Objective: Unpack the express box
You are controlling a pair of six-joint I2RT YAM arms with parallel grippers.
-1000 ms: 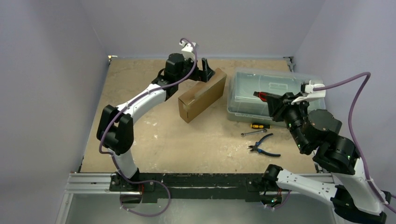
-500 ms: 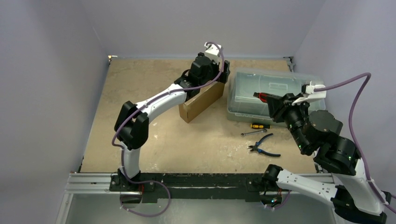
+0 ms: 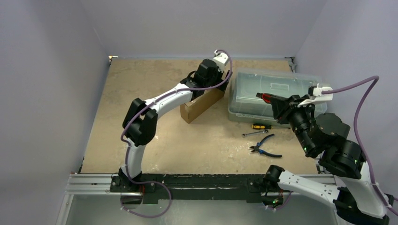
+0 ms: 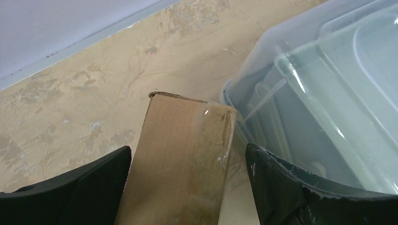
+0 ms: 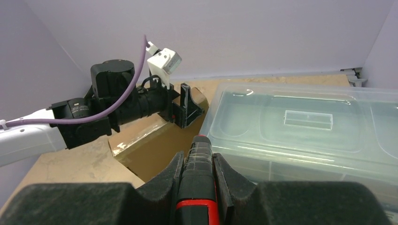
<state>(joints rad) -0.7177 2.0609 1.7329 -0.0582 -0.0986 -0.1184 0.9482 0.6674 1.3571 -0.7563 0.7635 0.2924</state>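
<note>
Pale lavender walls close in your mottled tan surface (image 3: pixel 141 93), patchy like worn stone. At upper centre of the overhead frame lies the express box (image 3: pixel 197 107): flat, matte brown cardboard, set at a slant, its nearer end toward the lower left and its far end just beside the bin. In the left wrist frame that far end shows a frayed top corner and a glossy strip of clear tape wrinkled over the edge. Your left tool (image 4: pixel 187 154) stands wide, its black textured fingers (image 4: pixel 80 187) one on each side of the taped end. A gap shows at the right-hand finger; on the left-hand side you cannot tell whether finger and cardboard touch.

Further right, the clear plastic bin (image 3: pixel 251 84) is translucent and round-cornered, lid on, with moulded recesses in the lid. Below it in the frame lie a grey metal wrench (image 3: pixel 255 133), a small yellow-and-black screwdriver (image 3: pixel 260 126) and blue-handled pliers (image 3: pixel 265 146). Your right tool (image 5: pixel 198 161) is clamped narrow on a black ribbed handle (image 5: pixel 199 145) with a red band, well apart from the box.
</note>
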